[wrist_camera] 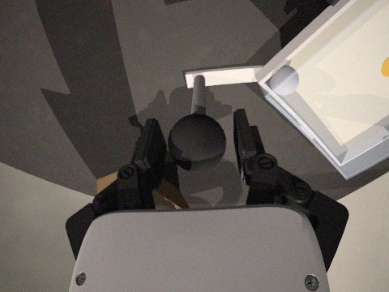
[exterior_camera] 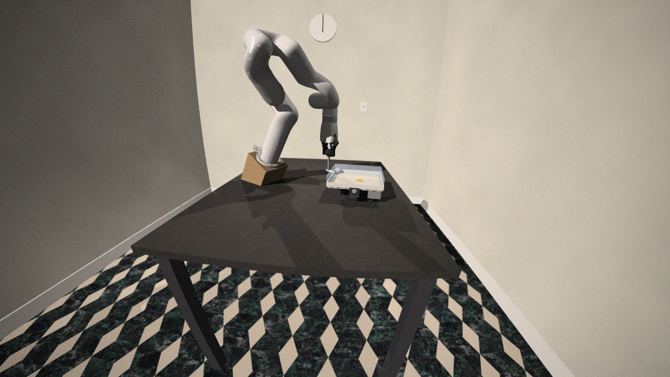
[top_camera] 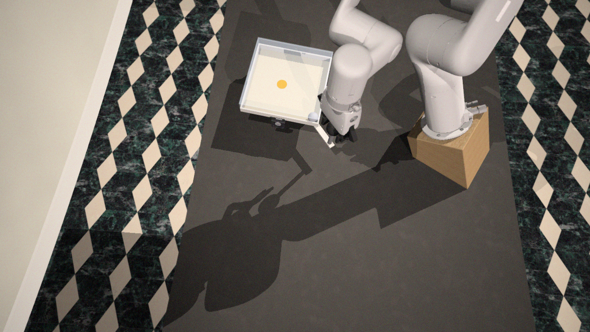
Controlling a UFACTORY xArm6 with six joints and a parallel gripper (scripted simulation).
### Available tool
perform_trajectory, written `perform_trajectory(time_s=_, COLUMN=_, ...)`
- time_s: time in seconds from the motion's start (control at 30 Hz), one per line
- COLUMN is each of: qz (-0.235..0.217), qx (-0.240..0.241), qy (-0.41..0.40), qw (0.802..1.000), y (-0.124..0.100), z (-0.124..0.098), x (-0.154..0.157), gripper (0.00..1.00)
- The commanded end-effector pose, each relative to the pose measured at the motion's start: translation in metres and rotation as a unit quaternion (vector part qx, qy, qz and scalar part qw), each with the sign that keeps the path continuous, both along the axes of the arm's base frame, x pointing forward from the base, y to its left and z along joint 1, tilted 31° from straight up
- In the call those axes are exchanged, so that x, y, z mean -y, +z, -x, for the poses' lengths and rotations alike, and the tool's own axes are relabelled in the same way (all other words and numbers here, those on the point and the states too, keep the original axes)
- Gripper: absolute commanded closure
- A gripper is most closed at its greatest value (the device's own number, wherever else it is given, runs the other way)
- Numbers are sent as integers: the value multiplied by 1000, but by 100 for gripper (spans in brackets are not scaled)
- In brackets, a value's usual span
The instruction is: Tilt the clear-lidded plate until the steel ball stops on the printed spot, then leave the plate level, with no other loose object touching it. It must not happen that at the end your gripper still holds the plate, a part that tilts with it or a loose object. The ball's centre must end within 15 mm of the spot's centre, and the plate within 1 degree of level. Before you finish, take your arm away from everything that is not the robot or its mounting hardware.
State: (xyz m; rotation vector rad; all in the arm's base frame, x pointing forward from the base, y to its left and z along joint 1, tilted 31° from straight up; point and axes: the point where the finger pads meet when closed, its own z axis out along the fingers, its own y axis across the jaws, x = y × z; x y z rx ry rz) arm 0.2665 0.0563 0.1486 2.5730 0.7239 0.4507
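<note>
The plate (top_camera: 251, 88) has a matt cream floor, white walls and a clear, see-through lid that looks like plastic. The spot (top_camera: 281, 84) is flat orange, like print. The steel ball (top_camera: 313, 116) looks smooth, grey and a little shiny. The knob (wrist_camera: 197, 139) is dark, smooth and dull. The arm (top_camera: 437, 62) has a smooth, white, softly shiny shell. Its base block (top_camera: 462, 152) looks like light wood. The table (exterior_camera: 290, 234) is dark brown and matt. The floor (exterior_camera: 299, 323) looks like shiny green marble tile.

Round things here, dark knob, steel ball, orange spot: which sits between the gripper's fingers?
The dark round knob on its thin stem; the open gripper straddles it, not yet touching.
</note>
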Motion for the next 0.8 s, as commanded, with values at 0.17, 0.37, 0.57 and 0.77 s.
perform_trajectory(time_s=0.17, qz=-1, qx=1, qy=0, qw=1000, y=-2, z=-2, x=0, gripper=39)
perform_trajectory(time_s=0.37, qz=-1, qx=1, qy=0, qw=1000, y=-3, z=-3, x=1, gripper=39)
perform_trajectory(time_s=0.57, qz=-1, qx=1, qy=0, qw=1000, y=-3, z=-3, x=1, gripper=39)
perform_trajectory(time_s=0.77, qz=-1, qx=1, qy=0, qw=1000, y=-3, z=-3, x=1, gripper=39)
